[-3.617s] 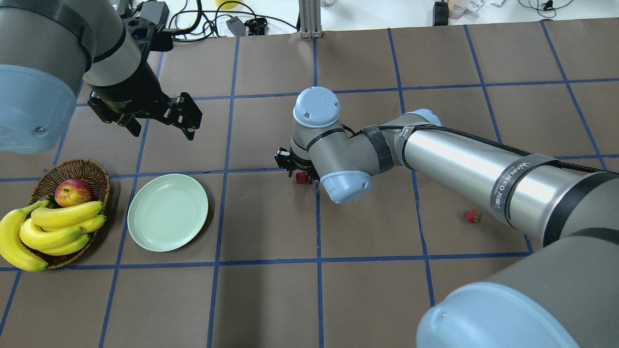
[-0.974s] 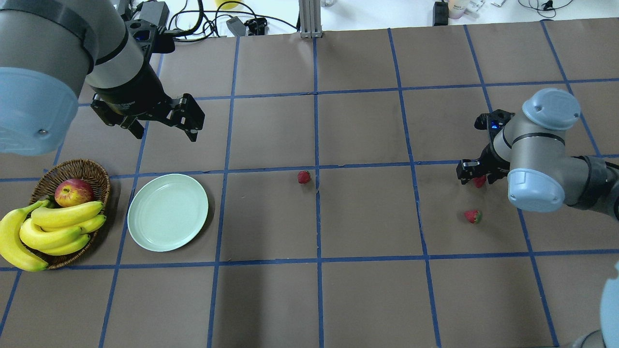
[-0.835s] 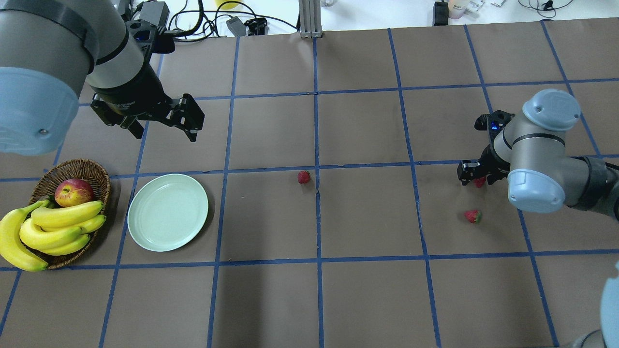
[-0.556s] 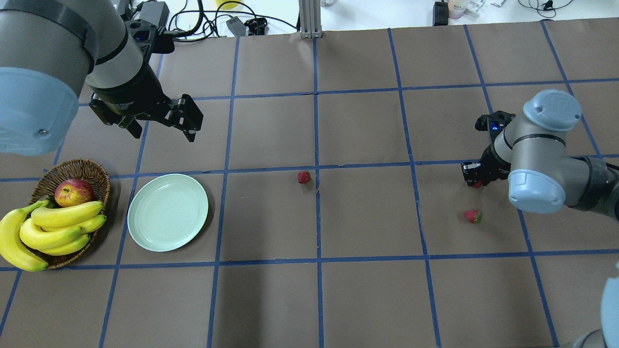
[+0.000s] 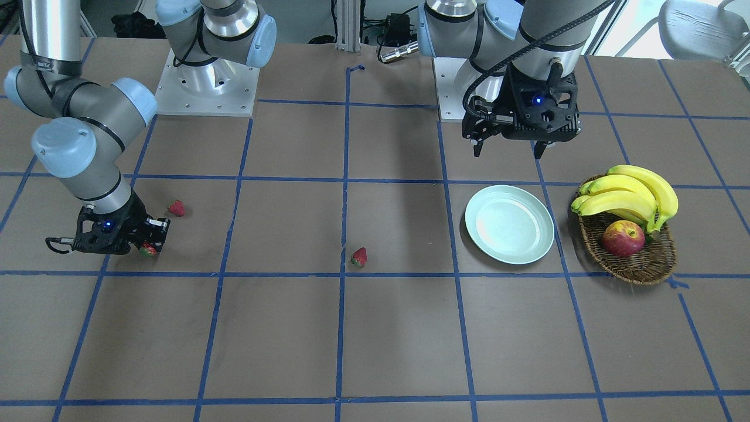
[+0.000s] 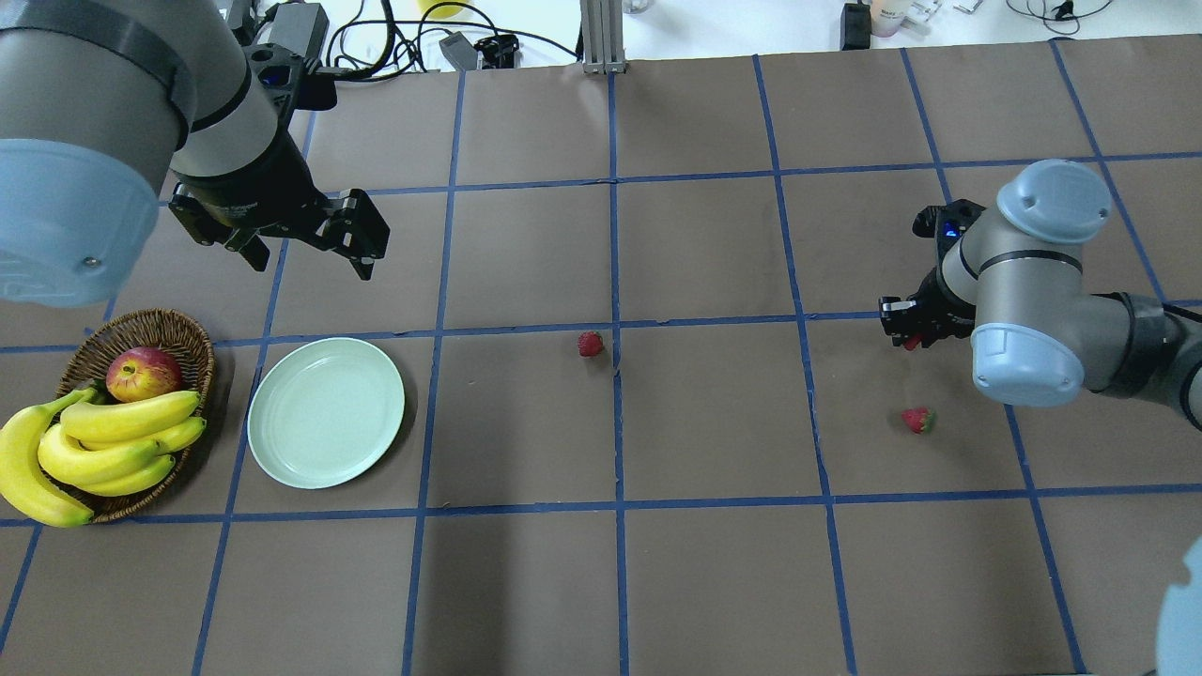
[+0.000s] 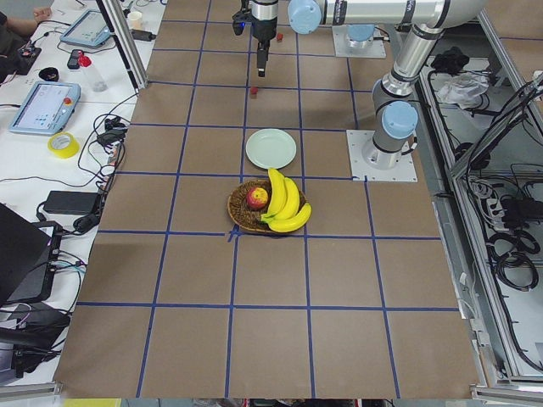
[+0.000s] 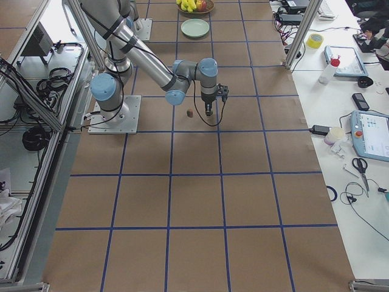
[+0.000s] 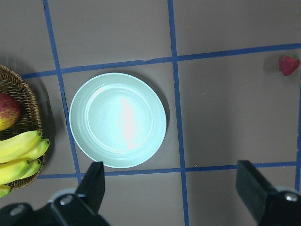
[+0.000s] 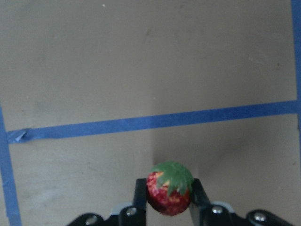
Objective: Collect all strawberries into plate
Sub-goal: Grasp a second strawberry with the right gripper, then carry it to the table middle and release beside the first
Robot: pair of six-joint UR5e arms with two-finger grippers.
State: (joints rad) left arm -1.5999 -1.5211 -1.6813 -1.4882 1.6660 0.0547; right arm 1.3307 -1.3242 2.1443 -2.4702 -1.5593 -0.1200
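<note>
Between the fingers of our right gripper sits one strawberry, red and dimpled with a green leafy cap on top; the fingers are closed against its two sides. In the front view this gripper is low over the bench, at our right end. A second strawberry lies on the bench near that gripper, closer to us. A third strawberry lies at mid-bench, just beside a crossing of tape lines.

The plate is round, pale mint green and shallow, with a smooth rim, and nothing lies in it. It stands toward our left end, well apart from all three berries. Just beside it is a brown wicker basket with a red-yellow apple and a bunch of bananas.

Our left gripper hangs above the bench just beyond the plate, its fingers spread wide and holding nothing.

The bench is covered in brown paper marked into squares with blue tape. Along its far edge we see white desks with cables, a roll of yellow tape and tablets. Aluminium posts stand at the edge.
</note>
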